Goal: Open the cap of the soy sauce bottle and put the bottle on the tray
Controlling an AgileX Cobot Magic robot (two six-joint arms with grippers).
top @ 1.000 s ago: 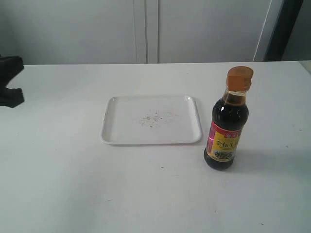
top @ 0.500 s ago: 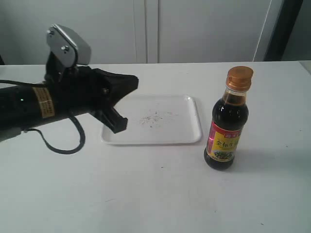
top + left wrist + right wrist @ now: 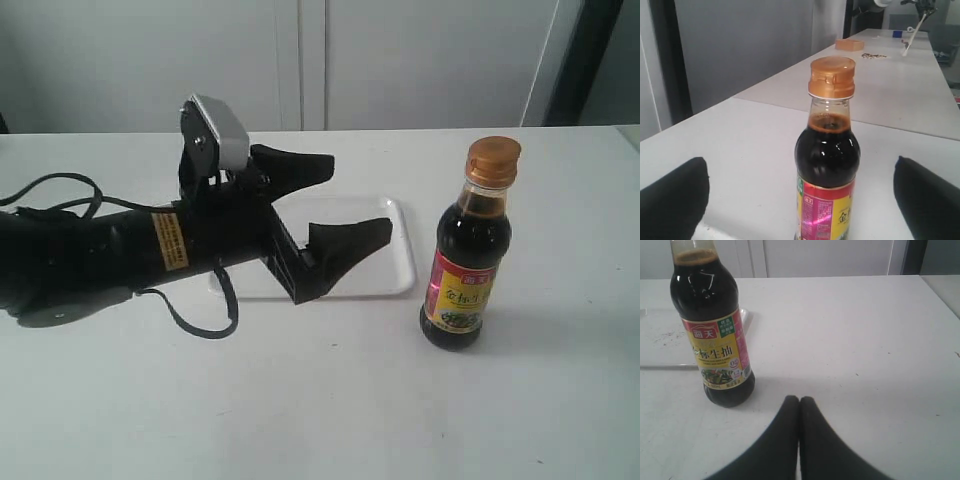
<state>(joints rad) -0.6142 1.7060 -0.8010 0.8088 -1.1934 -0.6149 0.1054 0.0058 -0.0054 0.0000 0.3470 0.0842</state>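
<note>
While the soy sauce bottle [image 3: 465, 258] is standing upright on the surface [image 3: 330, 400] just beside the tray [image 3: 403, 262], cap [image 3: 495, 161] closed | left hand [image 3: 338, 205] is hovering over the tray, spread wide, holding nothing | right hand [image 3: 799, 412] is sitting near the bottle, fingers pressed together, empty

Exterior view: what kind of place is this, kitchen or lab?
Probably a lab or test room, not a kitchen: a bare white table, plain white cabinet doors behind it, and only a staged soy sauce bottle and tray. The left wrist view shows more white tables.
</note>
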